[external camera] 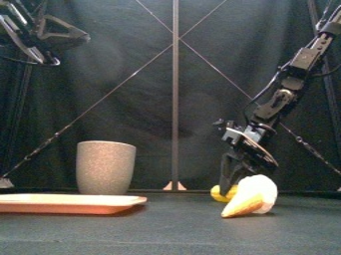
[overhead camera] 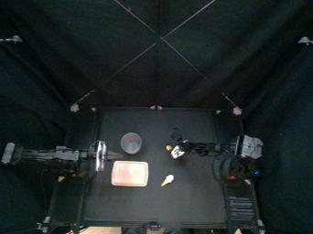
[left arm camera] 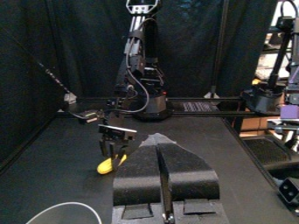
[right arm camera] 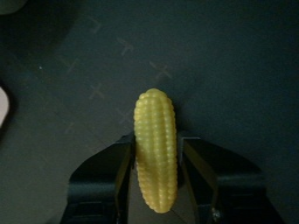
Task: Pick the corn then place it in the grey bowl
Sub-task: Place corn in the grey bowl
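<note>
The yellow corn (right arm camera: 155, 114) lies low on the black table, right of the middle. My right gripper (right arm camera: 156, 145) is shut on its lower half, one jaw against each side. From the front, the right gripper (external camera: 240, 165) reaches down to the corn (external camera: 220, 192), which shows just behind a pale yellow toy (external camera: 250, 196). The tall grey speckled cup (external camera: 106, 166) stands upright to the left, apart from the corn. In the left wrist view the corn (left arm camera: 108, 164) hangs tilted under the right gripper (left arm camera: 115, 136). My left gripper (left arm camera: 163, 179) rests shut and empty at the table's left side.
A flat pink tray (overhead camera: 130, 173) lies near the front, in front of the grey cup (overhead camera: 131, 142). The pale yellow toy (overhead camera: 167, 179) lies just right of the tray. The left arm (overhead camera: 49, 155) stays along the left edge.
</note>
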Controlling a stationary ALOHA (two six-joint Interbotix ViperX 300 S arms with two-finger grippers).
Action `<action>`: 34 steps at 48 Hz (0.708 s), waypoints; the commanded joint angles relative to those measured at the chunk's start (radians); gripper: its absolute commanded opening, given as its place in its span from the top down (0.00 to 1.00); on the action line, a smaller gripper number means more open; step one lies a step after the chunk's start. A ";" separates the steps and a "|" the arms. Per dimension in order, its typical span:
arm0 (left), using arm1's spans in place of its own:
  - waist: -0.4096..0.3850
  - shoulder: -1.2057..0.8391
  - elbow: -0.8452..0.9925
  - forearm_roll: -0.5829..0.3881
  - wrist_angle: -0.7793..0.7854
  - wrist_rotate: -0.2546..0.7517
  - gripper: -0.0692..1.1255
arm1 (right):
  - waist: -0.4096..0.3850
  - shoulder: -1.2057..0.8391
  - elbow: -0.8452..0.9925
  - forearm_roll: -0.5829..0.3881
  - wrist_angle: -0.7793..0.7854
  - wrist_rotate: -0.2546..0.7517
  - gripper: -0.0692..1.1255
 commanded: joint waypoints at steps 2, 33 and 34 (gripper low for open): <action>0.002 0.002 -0.017 0.002 -0.008 0.000 0.85 | 0.009 -0.048 -0.064 -0.006 -0.003 -0.006 0.47; 0.002 0.002 -0.015 0.002 -0.006 0.000 0.85 | 0.097 0.098 -0.710 -0.189 0.064 -0.009 0.47; 0.002 0.000 -0.015 0.002 -0.006 0.000 0.85 | 0.097 0.118 -0.729 -0.192 0.066 -0.009 0.47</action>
